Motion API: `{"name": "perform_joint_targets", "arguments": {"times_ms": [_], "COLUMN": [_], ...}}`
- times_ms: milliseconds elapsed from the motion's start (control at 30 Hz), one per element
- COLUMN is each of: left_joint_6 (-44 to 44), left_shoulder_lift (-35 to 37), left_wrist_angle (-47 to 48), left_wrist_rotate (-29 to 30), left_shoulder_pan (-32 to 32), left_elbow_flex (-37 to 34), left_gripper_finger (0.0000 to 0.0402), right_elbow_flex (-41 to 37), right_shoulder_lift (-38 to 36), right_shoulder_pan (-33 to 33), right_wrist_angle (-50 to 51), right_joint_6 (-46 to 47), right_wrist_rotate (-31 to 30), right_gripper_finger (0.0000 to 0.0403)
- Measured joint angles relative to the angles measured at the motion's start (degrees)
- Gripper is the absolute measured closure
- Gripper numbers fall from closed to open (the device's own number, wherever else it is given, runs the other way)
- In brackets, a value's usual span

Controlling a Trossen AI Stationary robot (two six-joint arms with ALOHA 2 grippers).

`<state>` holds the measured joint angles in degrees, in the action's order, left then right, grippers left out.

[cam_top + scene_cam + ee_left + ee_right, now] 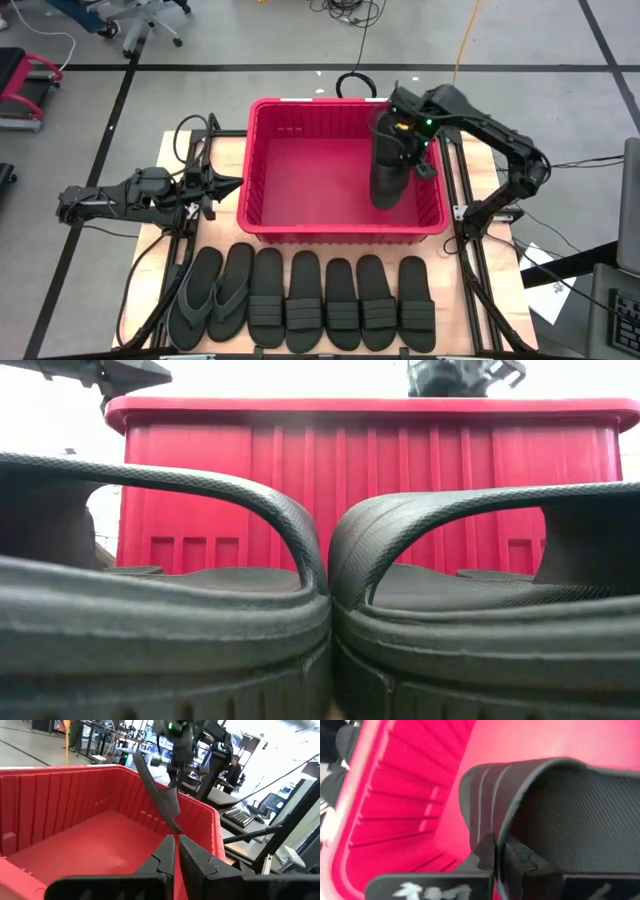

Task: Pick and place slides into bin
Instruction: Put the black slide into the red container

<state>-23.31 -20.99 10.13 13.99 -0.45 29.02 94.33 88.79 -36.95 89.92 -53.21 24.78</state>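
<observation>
The task looks barely begun. The right claw (398, 140) hangs over the right side of the large rectangular red plastic bin (262, 215), clamped on the strap of one matte black rubber slide (386, 175) with a wide ribbed band; the slide dangles inside the bin, not yet released. The bin floor shows nothing else in it. Seven more black slides (300, 300) lie abreast in a row on the near edge of the light wooden tabletop (228, 150), the two leftmost with thin thong straps, so seven would remain after this drop. The left claw (230, 185) waits just left of the bin, its fingers pressed together on nothing. Around the tabletop is grey floor with dark tape lines, cables and an office chair; beyond, desks with a keyboard and a seated person.
</observation>
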Motion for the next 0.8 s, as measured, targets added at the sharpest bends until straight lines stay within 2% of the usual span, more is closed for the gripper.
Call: {"name": "perform_joint_targets", "arguments": {"times_ms": [133,300,567,800], "left_joint_6": [-1.2,-0.5,0.1,0.2], "left_shoulder_lift": [0.0,0.0,0.0,0.0], "left_wrist_angle": [-0.1,-0.1,-0.1,0.0], "left_wrist_rotate": [2.7,5.6,8.6,8.6], "left_shoulder_pan": [0.0,0.0,0.0,0.0], "left_elbow_flex": [0.0,0.0,0.0,0.0], "left_gripper_finger": [0.0380,0.0380,0.0380,0.0380], "right_elbow_flex": [-8.4,-15.0,-19.3,-19.3], "right_shoulder_lift": [0.3,0.3,0.6,5.2], "right_shoulder_pan": [-2.4,-4.9,-5.5,-7.1], "right_wrist_angle": [-2.0,-7.9,-15.4,-13.0], "right_joint_6": [0.1,2.2,-2.8,-3.0], "right_wrist_rotate": [-3.7,-3.7,-3.5,0.6], "right_gripper_finger": [0.0400,0.0400,0.0400,0.0401]}}
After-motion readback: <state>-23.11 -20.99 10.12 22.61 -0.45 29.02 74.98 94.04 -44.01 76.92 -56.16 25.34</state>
